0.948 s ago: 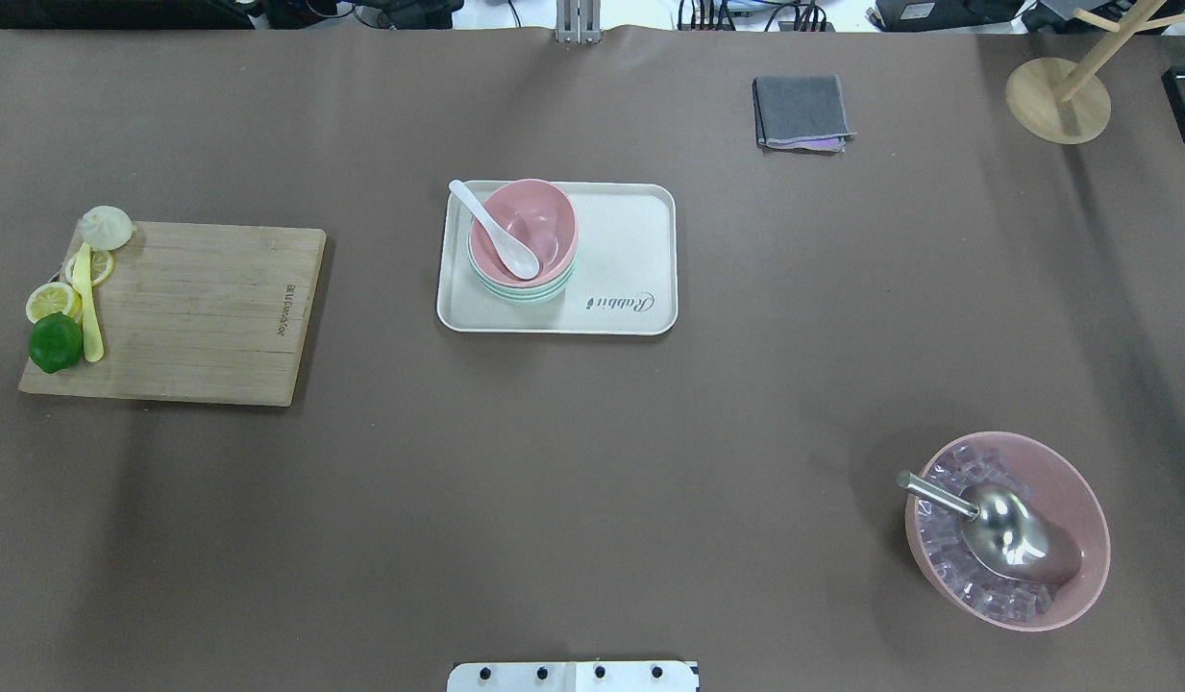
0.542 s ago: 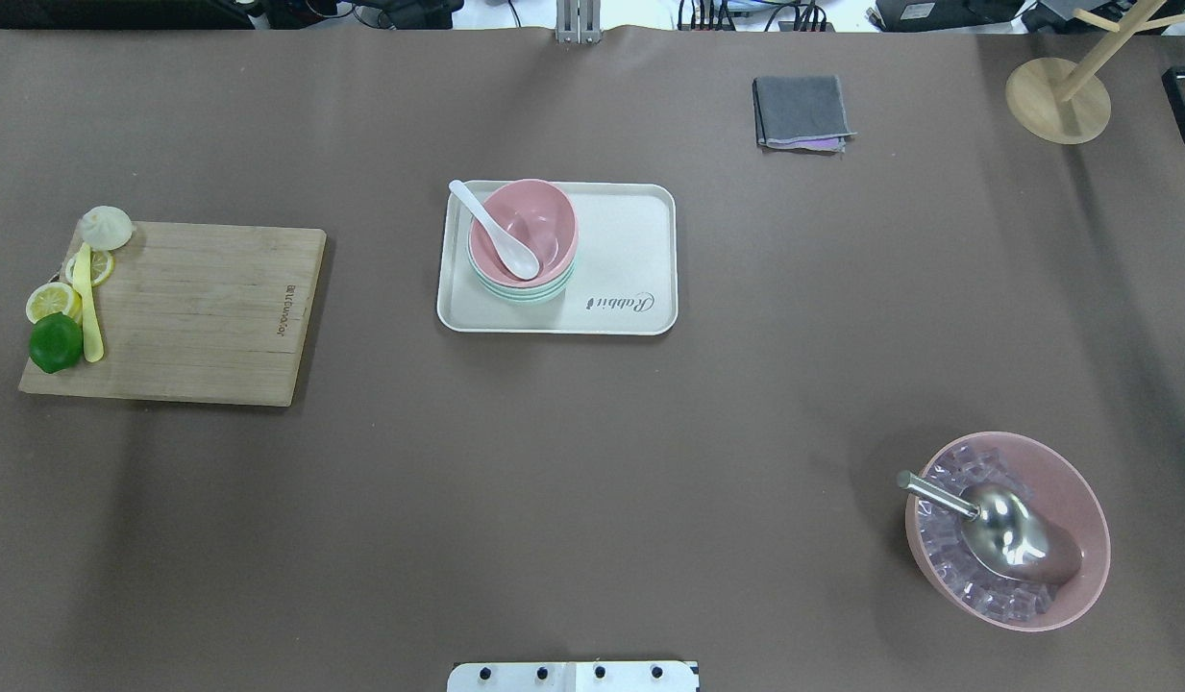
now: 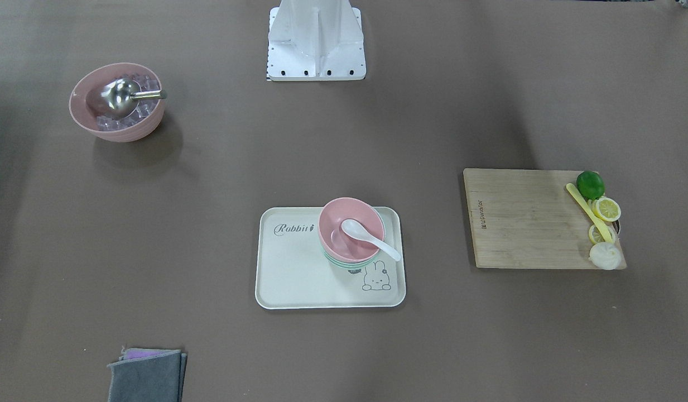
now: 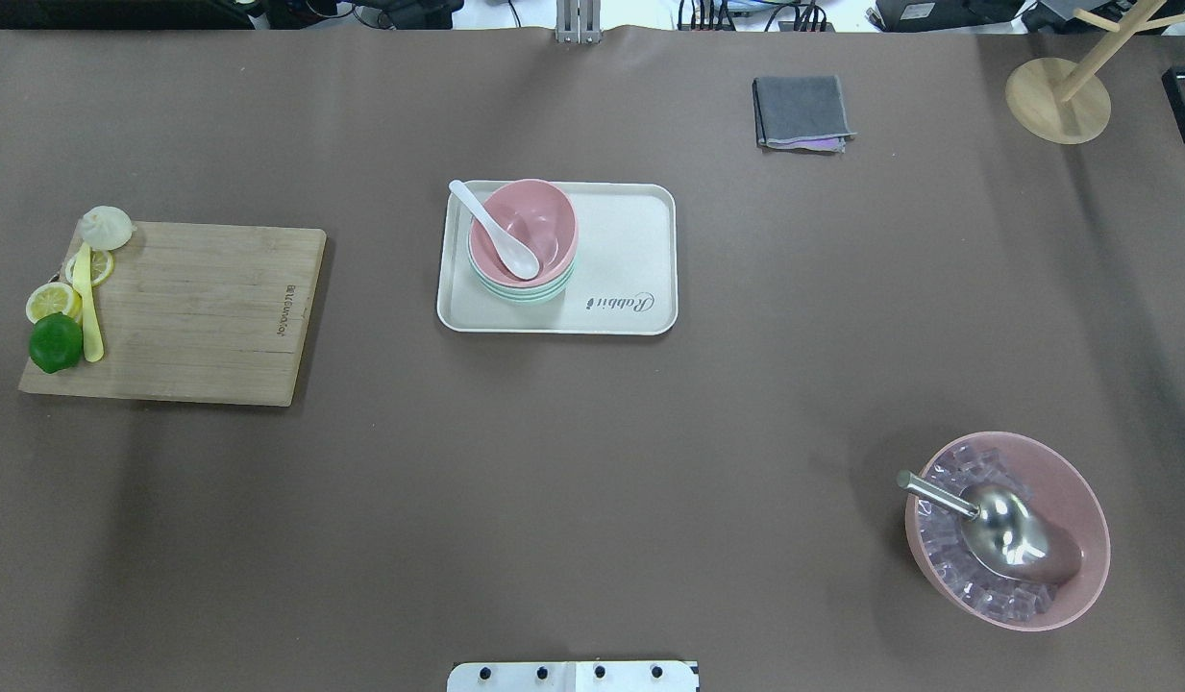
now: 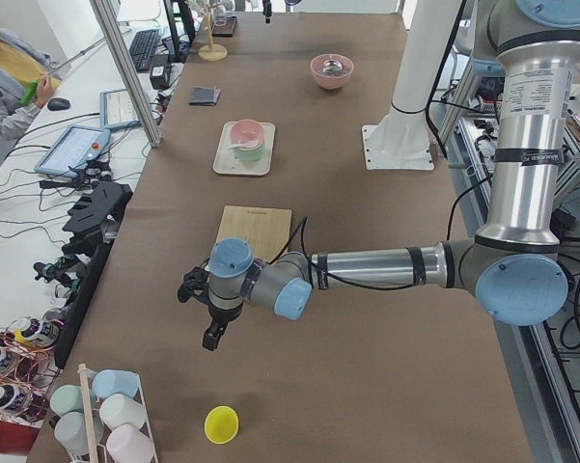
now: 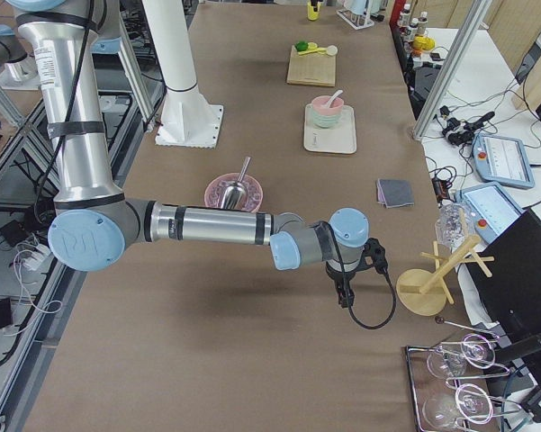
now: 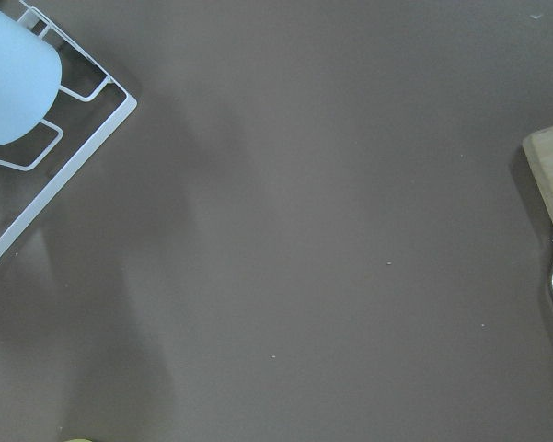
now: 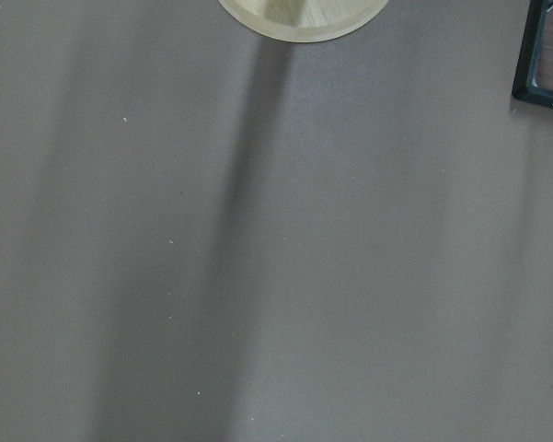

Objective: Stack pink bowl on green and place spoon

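A pink bowl sits stacked in a green bowl on the left part of a cream tray. A white spoon lies in the pink bowl, its handle over the rim. The stack also shows in the front-facing view: pink bowl, spoon, tray. My left gripper shows only in the exterior left view, far from the tray. My right gripper shows only in the exterior right view, near a wooden stand. I cannot tell whether either is open or shut.
A wooden cutting board with a lime, lemon slices and a yellow knife lies at the left. A large pink bowl of ice with a metal scoop stands at the right front. A grey cloth and wooden stand are at the back.
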`<state>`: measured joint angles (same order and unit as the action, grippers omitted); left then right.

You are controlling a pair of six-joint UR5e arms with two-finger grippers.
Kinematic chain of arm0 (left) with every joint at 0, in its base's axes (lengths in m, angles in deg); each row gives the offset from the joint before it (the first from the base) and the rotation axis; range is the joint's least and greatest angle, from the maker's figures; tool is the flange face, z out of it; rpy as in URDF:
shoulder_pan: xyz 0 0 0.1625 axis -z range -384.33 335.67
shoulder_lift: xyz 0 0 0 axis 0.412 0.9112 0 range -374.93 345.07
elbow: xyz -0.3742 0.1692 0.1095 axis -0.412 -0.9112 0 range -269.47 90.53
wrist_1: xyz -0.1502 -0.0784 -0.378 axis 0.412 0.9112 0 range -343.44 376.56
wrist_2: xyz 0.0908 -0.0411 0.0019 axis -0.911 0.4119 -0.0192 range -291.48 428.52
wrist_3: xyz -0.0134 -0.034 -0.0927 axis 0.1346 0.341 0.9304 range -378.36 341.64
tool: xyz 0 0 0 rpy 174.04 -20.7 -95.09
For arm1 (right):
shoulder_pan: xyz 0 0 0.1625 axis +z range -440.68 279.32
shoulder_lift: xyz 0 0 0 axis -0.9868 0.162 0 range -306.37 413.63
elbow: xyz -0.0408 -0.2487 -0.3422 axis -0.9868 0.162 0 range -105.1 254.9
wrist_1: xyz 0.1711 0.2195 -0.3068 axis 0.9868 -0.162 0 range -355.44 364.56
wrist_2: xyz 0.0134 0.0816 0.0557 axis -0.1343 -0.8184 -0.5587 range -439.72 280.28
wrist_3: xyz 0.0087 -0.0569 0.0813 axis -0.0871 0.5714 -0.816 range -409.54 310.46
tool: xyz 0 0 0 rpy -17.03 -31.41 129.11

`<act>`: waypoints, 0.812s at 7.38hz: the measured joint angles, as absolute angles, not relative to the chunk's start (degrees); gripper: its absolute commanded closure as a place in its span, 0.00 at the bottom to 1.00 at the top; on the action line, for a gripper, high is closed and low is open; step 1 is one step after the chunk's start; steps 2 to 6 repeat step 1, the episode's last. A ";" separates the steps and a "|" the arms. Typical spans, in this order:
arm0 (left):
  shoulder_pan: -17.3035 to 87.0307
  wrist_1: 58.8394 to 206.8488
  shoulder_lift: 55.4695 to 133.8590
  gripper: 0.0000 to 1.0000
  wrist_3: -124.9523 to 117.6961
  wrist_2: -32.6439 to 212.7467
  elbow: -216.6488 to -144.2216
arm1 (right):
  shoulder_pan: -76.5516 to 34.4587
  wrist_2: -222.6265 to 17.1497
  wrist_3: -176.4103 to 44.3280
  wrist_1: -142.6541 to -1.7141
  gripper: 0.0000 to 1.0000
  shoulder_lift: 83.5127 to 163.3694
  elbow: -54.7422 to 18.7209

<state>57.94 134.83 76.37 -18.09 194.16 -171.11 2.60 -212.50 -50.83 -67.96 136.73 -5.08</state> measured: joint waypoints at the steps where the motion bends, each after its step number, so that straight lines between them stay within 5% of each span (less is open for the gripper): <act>1: 57.94 134.82 76.38 0.01 -18.10 194.19 -171.24 | 2.63 -212.41 -50.80 -67.92 0.00 136.76 -5.15; 6: 57.94 134.82 76.38 0.01 -18.10 194.19 -171.24 | 2.63 -212.41 -50.80 -67.92 0.00 136.76 -5.15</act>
